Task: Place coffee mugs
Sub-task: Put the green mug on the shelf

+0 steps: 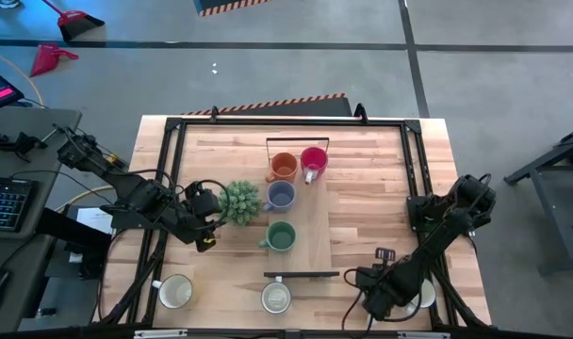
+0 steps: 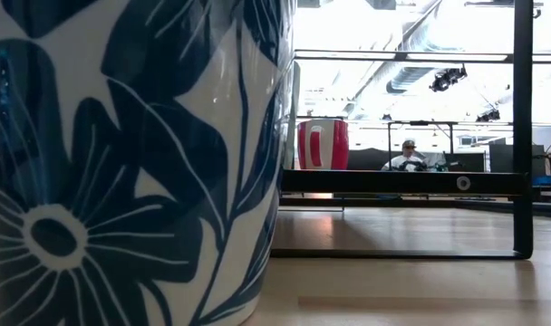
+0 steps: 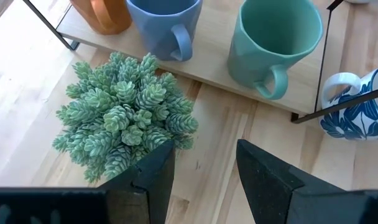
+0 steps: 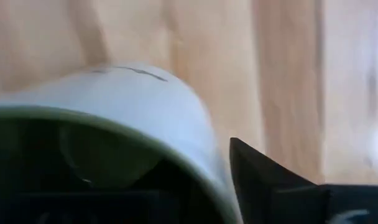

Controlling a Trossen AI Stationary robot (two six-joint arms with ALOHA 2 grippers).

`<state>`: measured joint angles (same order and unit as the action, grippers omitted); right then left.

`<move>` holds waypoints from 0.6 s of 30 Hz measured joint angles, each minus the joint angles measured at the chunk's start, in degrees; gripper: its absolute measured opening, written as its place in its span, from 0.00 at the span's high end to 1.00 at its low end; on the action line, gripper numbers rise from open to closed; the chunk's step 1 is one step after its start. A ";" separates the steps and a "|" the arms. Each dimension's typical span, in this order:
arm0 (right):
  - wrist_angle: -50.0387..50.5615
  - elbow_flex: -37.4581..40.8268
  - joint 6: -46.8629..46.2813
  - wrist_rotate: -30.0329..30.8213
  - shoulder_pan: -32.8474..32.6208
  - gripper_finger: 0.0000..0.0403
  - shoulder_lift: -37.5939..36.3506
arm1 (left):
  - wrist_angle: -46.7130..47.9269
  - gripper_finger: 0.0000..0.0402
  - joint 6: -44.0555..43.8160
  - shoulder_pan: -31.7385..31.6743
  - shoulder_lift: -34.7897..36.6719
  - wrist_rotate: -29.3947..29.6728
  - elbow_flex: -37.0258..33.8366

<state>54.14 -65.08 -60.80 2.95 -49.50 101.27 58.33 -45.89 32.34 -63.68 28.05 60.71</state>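
Orange (image 1: 283,168), pink-red (image 1: 313,162), lavender-blue (image 1: 280,196) and teal (image 1: 281,236) mugs stand on the wooden tray (image 1: 315,226). A white mug (image 1: 176,291) and a blue-flowered mug (image 1: 276,298) stand near the front edge. My right gripper (image 1: 376,299) points down, closing, at a white mug with a greenish inside (image 4: 133,106) at the front right. One finger (image 4: 270,180) stands outside the mug's wall; the other is lost in the dark inside. My left gripper (image 3: 204,180) hovers open beside the potted plant (image 3: 124,115). My right gripper comes at the white mug's rim (image 4: 207,162) from above. I cannot tell whether the outer finger touches the wall.
Black handle frames (image 1: 298,141) rise at the tray's far and near ends. A black rail frame (image 1: 173,132) runs round the tabletop. In the low view the flowered mug (image 2: 121,163) fills the left side, and a person sits far behind the table.
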 joint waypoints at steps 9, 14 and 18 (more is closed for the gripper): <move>3.07 0.00 -2.08 2.06 -0.02 0.99 -0.73 | 0.04 0.60 0.37 0.00 0.00 0.01 0.00; 6.36 -0.31 -5.91 4.24 0.02 1.00 -6.94 | 0.06 0.60 0.42 0.00 0.00 0.01 0.00; 16.12 -3.28 -8.95 6.19 -0.15 1.00 -13.38 | 0.08 0.60 0.61 0.00 0.00 0.01 0.00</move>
<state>70.27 -68.35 -69.74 9.14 -49.65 87.90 58.41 -45.28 32.34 -63.68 28.06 60.71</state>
